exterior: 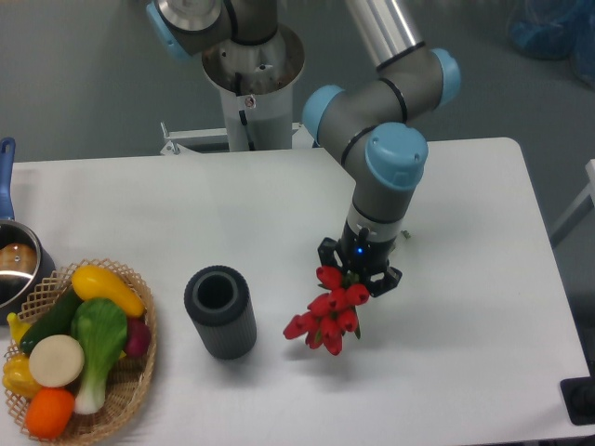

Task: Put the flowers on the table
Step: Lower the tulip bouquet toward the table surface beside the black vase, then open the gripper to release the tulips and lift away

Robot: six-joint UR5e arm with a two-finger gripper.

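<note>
The flowers (325, 314), a bunch of red tulips, hang from my gripper (358, 272) with the red heads pointing down and to the left, just over the white table (465, 307). The stems are hidden under the gripper's body. The gripper is shut on the bunch; its fingers are mostly hidden from this view. I cannot tell whether the tulip heads touch the table top. The bunch is to the right of the dark grey ribbed cylinder (220, 311).
A wicker basket (121, 390) of toy vegetables and fruit, including a green-and-white leafy one (97, 344), stands at the front left. A pot with a blue handle (11, 251) sits at the left edge. The arm's base (251, 84) is at the back.
</note>
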